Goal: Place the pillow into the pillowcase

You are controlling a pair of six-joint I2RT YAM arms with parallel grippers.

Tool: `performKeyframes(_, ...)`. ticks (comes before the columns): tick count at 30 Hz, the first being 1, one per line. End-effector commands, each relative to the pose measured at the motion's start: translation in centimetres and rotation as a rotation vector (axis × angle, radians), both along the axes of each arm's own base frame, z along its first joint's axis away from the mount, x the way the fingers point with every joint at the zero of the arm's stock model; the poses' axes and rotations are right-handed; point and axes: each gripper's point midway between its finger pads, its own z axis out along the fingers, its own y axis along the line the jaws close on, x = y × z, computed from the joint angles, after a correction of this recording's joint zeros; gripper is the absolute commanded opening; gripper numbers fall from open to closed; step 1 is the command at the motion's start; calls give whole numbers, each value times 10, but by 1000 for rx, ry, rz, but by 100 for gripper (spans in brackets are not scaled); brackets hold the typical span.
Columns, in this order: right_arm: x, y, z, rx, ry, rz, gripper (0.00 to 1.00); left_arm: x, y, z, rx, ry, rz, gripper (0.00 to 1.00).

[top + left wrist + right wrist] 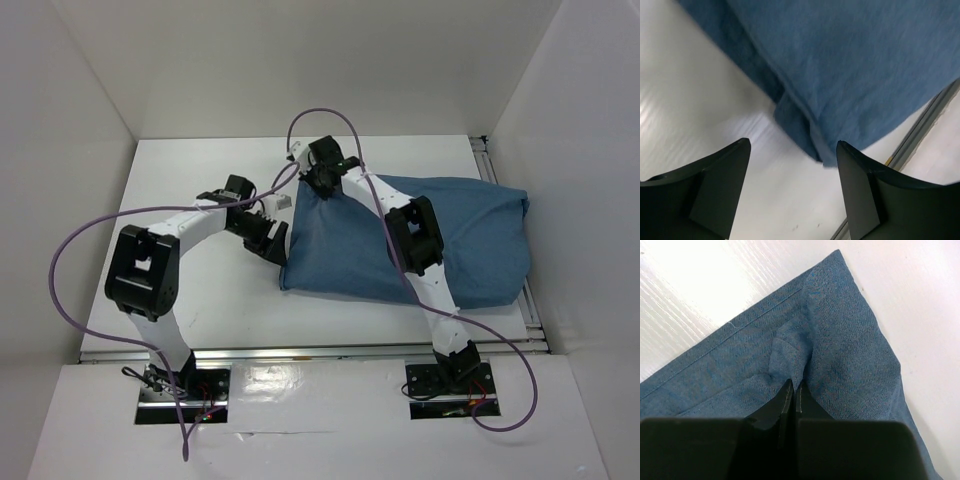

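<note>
One bulging blue pillowcase [480,240] lies on a white table [190,180].
Right gripper [794,386] pinches its far-left corner; left gripper [792,155], jaws apart, sits beside its left edge.

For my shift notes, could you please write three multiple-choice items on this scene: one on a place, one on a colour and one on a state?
1. Where on the table does the pillowcase lie?
A. Left half
B. Mostly the right half
C. On the floor

2. What colour is the pillowcase?
A. Blue
B. Red
C. Green

3. How do the fingers of the right gripper stand?
A. Wide open
B. Shut on the cloth
C. Out of view

Answers:
1 B, the top view shows it right of centre.
2 A, it is denim blue in every view.
3 B, the right wrist view shows them pinching a fold.
</note>
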Motion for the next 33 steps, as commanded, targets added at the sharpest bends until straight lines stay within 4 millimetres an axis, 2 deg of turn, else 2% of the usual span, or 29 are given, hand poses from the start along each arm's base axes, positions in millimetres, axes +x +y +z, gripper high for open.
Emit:
performKeyframes(1, -2, 9, 49, 77, -32, 6, 0, 18, -30, 5, -95, 2, -26, 82)
performKeyframes(3, -2, 9, 55, 82, -40, 6, 0, 14, -39, 3, -130, 41, -51, 81)
performKeyframes(5, -2, 9, 53, 82, -42, 6, 0, 14, -39, -5, -119, 81, -49, 79)
performKeyframes(6, 1, 3, 53, 82, -42, -4, 0, 13, -45, -5, -131, 87, -63, 79)
performKeyframes(8, 3, 5, 54, 93, -46, -12, 0, 9, -45, -7, -133, 110, -64, 78)
performKeyframes(14, 17, -15, 57, 113, -58, -77, 0, -5, -50, -5, -121, 121, -113, 73)
performKeyframes(16, 23, -22, 59, 111, -70, -94, 0, -16, -52, -6, -129, 155, -136, 64)
performKeyframes(18, 28, -28, 60, 116, -80, -117, 0, -19, -51, -6, -134, 157, -152, 53)
performKeyframes(19, 32, -33, 70, 125, -98, -127, 0, -23, -53, -3, -154, 170, -166, 32)
performKeyframes(22, 43, -43, 85, 135, -132, -151, 0, -33, -52, -3, -165, 209, -174, 0)
performKeyframes(23, 44, -40, 94, 155, -136, -152, 0, -35, -50, -2, -156, 201, -172, 0)
performKeyframes(24, 47, -45, 105, 164, -156, -161, 0, -29, -47, 1, -154, 170, -152, 0)
performKeyframes(25, 43, -41, 120, 204, -160, -154, 0, -23, -46, 12, -145, 115, -143, 0)
performKeyframes(27, 44, -42, 146, 252, -195, -155, 0, -17, -37, 13, -84, 63, -113, 0)
performKeyframes(28, 38, -36, 174, 309, -222, -128, 0, -9, -33, 23, -73, 14, -82, 0)
performKeyframes(30, 31, -33, 201, 362, -250, -113, 0, 13, -20, 36, -29, -61, -11, 0)
performKeyframes(31, 23, -30, 230, 413, -281, -93, 0, 24, -13, 43, -14, -102, 17, 0)
performKeyframes(32, 16, -25, 247, 456, -292, -64, 0, 29, -9, 49, 8, -127, 31, 0)
performKeyframes(33, 11, -24, 255, 482, -298, -54, 0, 43, -4, 61, 17, -176, 46, 0)
